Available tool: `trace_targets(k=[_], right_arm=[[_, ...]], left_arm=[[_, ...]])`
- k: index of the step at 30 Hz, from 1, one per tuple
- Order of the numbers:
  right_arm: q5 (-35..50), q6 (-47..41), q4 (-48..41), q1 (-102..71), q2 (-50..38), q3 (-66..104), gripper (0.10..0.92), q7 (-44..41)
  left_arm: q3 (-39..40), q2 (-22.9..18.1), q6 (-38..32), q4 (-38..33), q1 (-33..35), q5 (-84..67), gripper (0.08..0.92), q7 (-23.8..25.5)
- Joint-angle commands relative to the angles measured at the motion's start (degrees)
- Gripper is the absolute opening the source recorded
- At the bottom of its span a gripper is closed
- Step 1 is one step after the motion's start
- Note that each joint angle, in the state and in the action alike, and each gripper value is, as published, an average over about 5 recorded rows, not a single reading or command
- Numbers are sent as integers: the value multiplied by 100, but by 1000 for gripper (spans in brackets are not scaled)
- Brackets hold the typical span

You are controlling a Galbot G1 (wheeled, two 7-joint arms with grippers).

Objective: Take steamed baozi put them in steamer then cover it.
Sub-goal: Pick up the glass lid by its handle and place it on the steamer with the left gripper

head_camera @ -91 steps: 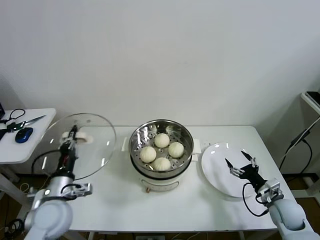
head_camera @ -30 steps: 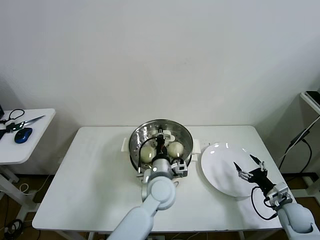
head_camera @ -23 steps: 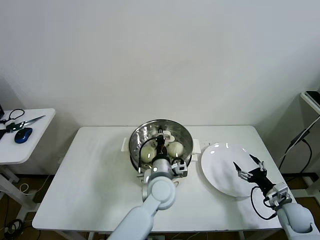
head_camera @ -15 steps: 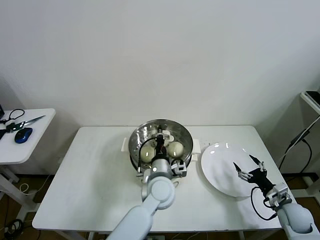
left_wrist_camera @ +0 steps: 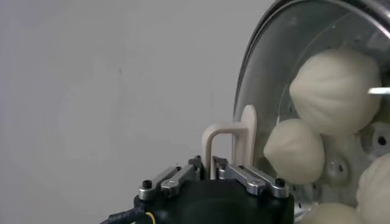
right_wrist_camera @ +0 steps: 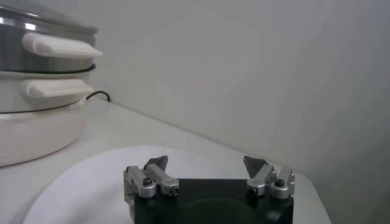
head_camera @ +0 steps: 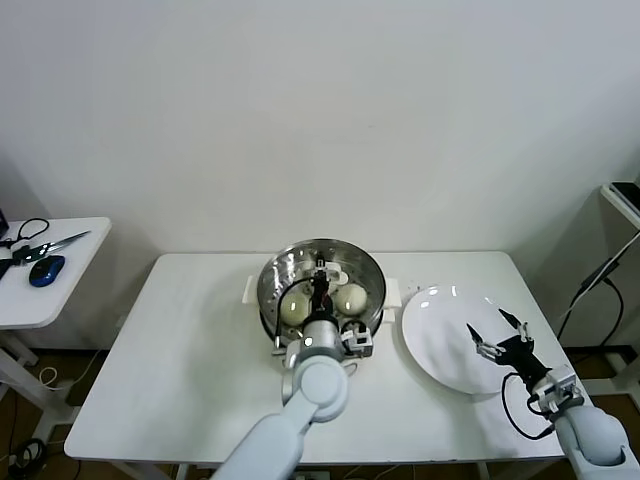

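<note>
The steamer (head_camera: 275, 278) stands mid-table on its white base. The cover (head_camera: 331, 272) lies over its top. My left gripper (head_camera: 320, 286) is above the pot's middle, shut on the cover's white bar handle (left_wrist_camera: 230, 143). Two steamed baozi (head_camera: 293, 308) show through the glass; my arm hides the others. In the left wrist view the gripper (left_wrist_camera: 205, 166) clamps the handle, and several baozi (left_wrist_camera: 334, 83) show behind the cover's metal rim (left_wrist_camera: 242, 91). My right gripper (head_camera: 497, 344) is open and empty over the plate; it also shows in the right wrist view (right_wrist_camera: 207, 175).
A flat white plate (head_camera: 435, 340) lies right of the steamer, empty; it also shows in the right wrist view (right_wrist_camera: 85, 182), with the steamer's side (right_wrist_camera: 36, 52) beyond. A side table at far left holds scissors (head_camera: 50, 243) and a blue mouse (head_camera: 46, 269).
Three seconds ago my left gripper held the cover over the table's left side; it has carried it right onto the steamer. In the last second almost nothing moves. The right gripper shifted slightly right.
</note>
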Motion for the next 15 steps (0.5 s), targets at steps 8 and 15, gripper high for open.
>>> trace_targets(k=[8, 15], right_arm=[[54, -603, 158, 60, -40, 28, 823, 150], [114, -642, 225, 104, 0, 0, 823, 197]], left_arm=[[52, 700, 281, -1347, 351, -523, 486, 160], [-173, 1173, 258, -2269, 939, -785, 694, 18]])
